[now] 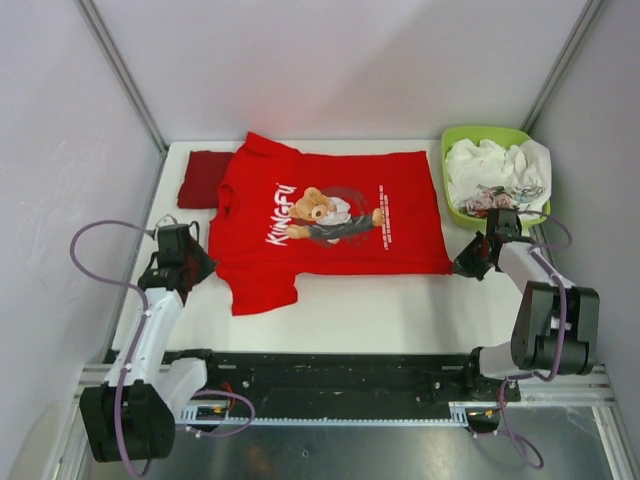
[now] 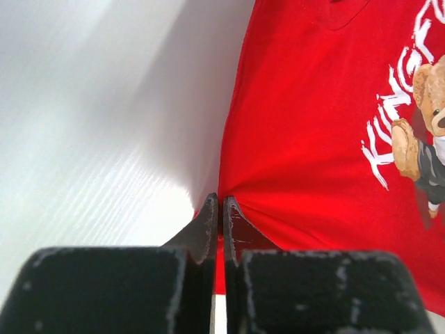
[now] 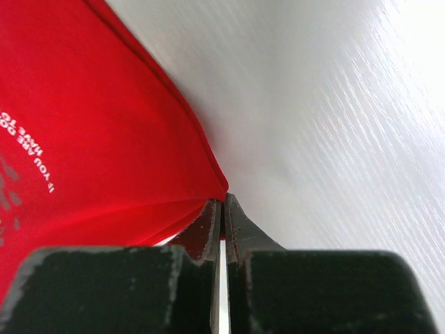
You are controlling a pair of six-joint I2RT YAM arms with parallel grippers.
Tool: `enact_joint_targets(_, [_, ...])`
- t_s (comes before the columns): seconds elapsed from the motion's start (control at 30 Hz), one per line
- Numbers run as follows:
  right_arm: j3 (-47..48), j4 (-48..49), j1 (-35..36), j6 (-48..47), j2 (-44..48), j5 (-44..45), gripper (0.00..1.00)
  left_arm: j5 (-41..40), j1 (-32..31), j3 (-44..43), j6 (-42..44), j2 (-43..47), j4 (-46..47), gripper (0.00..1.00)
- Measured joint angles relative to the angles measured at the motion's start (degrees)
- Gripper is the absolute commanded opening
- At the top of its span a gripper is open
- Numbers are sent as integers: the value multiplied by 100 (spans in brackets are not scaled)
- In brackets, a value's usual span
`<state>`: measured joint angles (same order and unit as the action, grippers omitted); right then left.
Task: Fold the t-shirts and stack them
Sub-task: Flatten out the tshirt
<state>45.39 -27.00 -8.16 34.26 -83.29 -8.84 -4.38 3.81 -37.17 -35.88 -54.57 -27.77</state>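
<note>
Tee (image 1: 330, 215), pinched at its near shoulder by the left claw (image 2: 221, 209) and near hem corner by the right claw (image 3: 222, 207), wants both lifting evenly, taut, to fold cleanly.

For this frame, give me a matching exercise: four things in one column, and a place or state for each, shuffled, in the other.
Things:
1. bright red t-shirt
2. darker red t-shirt
3. green basket
4. right gripper

Places or states:
A. holds crumpled white cloth
B. shut on a corner of the bright shirt
C. spread flat, print up
D. far left corner of the table

Pairs: 1-C, 2-D, 3-A, 4-B.
</note>
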Motion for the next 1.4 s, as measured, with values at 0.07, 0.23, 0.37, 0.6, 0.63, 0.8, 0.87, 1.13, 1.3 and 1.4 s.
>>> enact_joint_targets(0.07, [-105,-83,-24,-48,297,13,0,-96,0,0,57,114,-240,5])
enact_joint_targets(0.23, [-535,-260,-35,-87,970,22,0,-426,-42,0,-39,472,-706,6])
enact_joint_targets(0.37, [-855,-522,-61,-4,1364,42,0,-675,-52,0,-380,728,-1121,5])
enact_joint_targets(0.6, [-938,-927,-164,483,1875,149,0,-750,-55,146,-1185,1049,-1659,4])
enact_joint_targets(0.63, [-938,-981,-173,557,1967,179,0,-748,-55,212,-1283,1106,-1705,3])
enact_joint_targets(0.8, [-938,-1215,-197,831,2337,299,0,-748,-55,396,-1676,1167,-1993,2])
enact_joint_targets(0.87, [-938,-1228,-203,879,2363,302,0,-750,-55,396,-1718,1093,-2004,2])
enact_joint_targets(1.13, [-925,-662,227,828,1759,420,0,-1008,-551,-442,-1296,-208,-1851,2])
enact_joint_targets(1.3, [-566,-240,525,750,820,675,0,-1185,-957,-1305,-852,-1279,-1377,2])
enact_joint_targets(1.4, [-190,-20,568,693,352,800,0,-1217,-1064,-1652,-673,-1864,-1167,4])
